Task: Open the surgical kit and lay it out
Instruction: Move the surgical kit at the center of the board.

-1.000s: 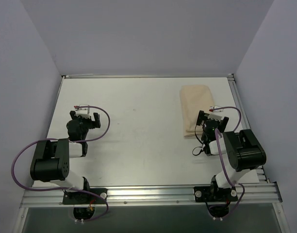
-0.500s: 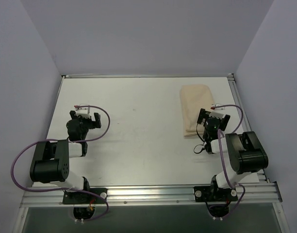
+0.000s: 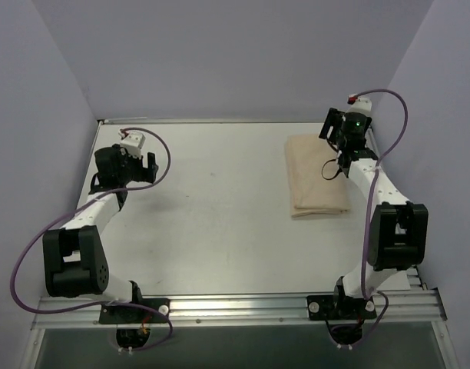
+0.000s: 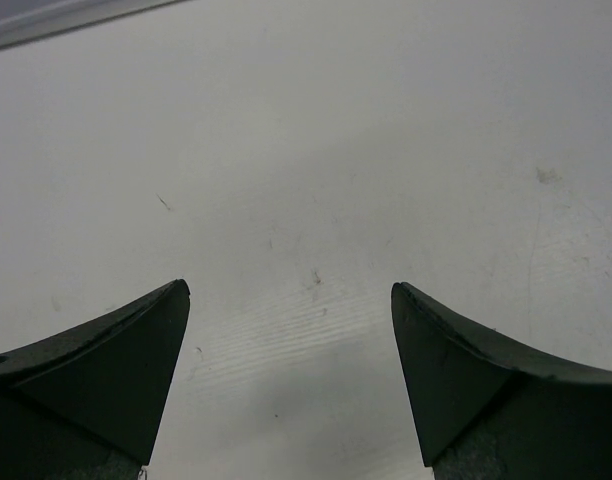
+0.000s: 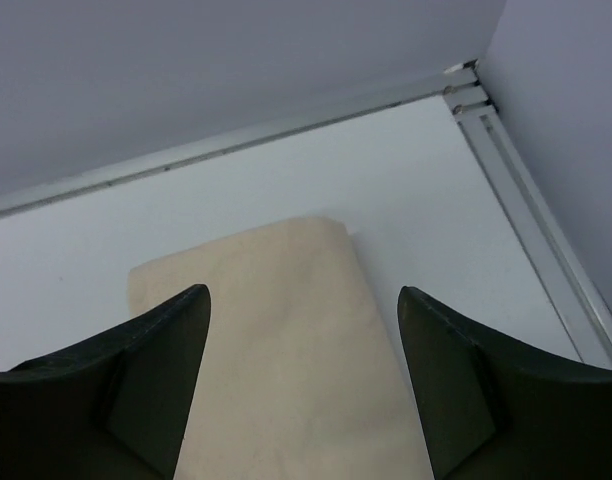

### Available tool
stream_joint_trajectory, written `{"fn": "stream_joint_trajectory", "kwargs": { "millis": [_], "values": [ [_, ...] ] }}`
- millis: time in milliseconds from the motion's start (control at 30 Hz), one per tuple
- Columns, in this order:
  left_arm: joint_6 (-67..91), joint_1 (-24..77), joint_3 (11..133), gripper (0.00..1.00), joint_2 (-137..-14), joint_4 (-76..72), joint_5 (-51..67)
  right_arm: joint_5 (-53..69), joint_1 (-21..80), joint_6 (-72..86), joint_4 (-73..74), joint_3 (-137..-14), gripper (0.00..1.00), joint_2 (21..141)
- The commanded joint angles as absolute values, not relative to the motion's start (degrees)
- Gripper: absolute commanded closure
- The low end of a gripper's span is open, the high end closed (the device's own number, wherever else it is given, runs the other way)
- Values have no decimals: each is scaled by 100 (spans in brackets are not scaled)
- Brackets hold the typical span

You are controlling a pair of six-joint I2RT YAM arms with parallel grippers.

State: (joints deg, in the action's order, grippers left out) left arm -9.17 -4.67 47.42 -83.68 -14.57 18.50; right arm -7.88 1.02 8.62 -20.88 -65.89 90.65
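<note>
Both arms have stretched forward from their folded poses: the left hand (image 4: pixel 291 300) now hangs over the far-left part of the surface (image 3: pixel 220 223), and the right hand (image 5: pixel 304 300) over the far end of the kit (image 3: pixel 316 175). Each hand's dark, wedge-shaped fingers (image 5: pixel 136 385) stand spread, holding nothing. Kit: a closed, oblong bundle of matte beige cloth with soft edges, lying on the right side near the metal rail (image 5: pixel 531 235). Surface: smooth, white, faintly scuffed.

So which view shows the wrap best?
Top external: nearly the whole folded wrap is in view from above. The right wrist shows only one end of it, cut off at the bottom edge; the left wrist shows none of it.
</note>
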Motion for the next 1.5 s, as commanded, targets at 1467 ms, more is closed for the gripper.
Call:
{"fn": "stream_joint_trajectory", "kwargs": {
  "millis": [1467],
  "values": [
    [-1389,-404,6574,10,-8639,2698,2926,-342,3532,5124,-3480,-4921,56,9869]
  ]
}}
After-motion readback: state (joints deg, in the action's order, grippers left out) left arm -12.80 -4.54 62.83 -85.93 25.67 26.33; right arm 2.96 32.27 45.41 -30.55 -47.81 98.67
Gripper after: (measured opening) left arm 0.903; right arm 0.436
